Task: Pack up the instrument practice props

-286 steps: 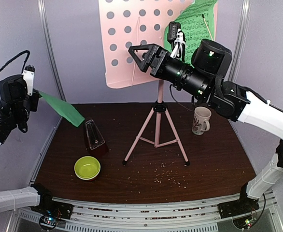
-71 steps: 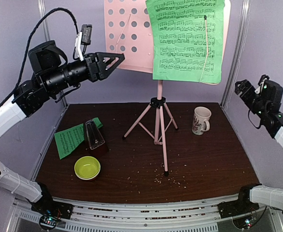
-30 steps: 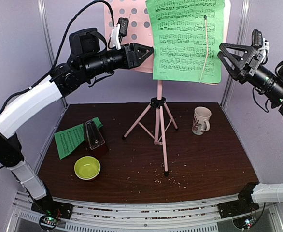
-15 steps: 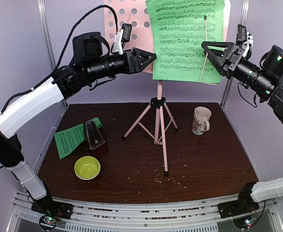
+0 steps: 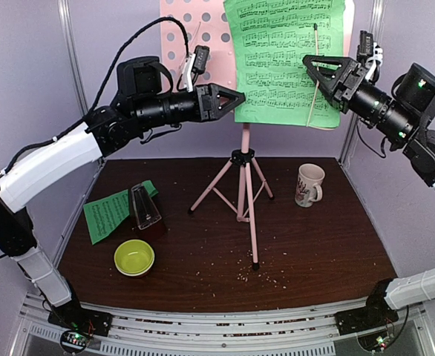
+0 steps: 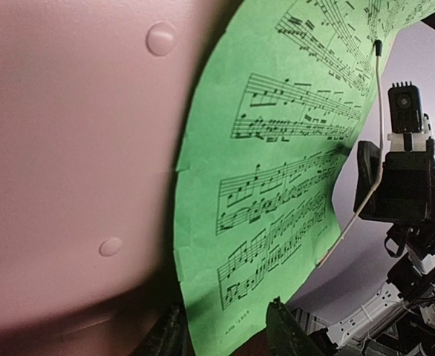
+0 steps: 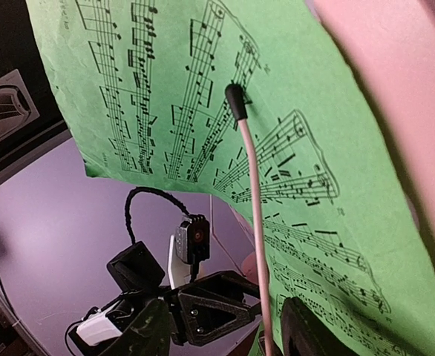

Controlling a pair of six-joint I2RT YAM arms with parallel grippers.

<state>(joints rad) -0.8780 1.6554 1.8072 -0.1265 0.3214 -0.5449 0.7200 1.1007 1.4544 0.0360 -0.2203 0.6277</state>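
Top external: green sheet-music page (image 5: pixel 277 67) on pink stand desk (image 5: pixel 180 26), 12 o'clock. Left gripper (image 5: pixel 240 97) part open astride page corner; right gripper (image 5: pixel 307 64) part open astride retaining wire (image 5: pixel 316 41); neither gripping. Risk: page pulled under wire tears.

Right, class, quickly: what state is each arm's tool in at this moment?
Left tool: open, fingers straddling the lower corner of the green sheet-music page, not gripping.
Right tool: open, holding nothing, near the pink retaining wire.
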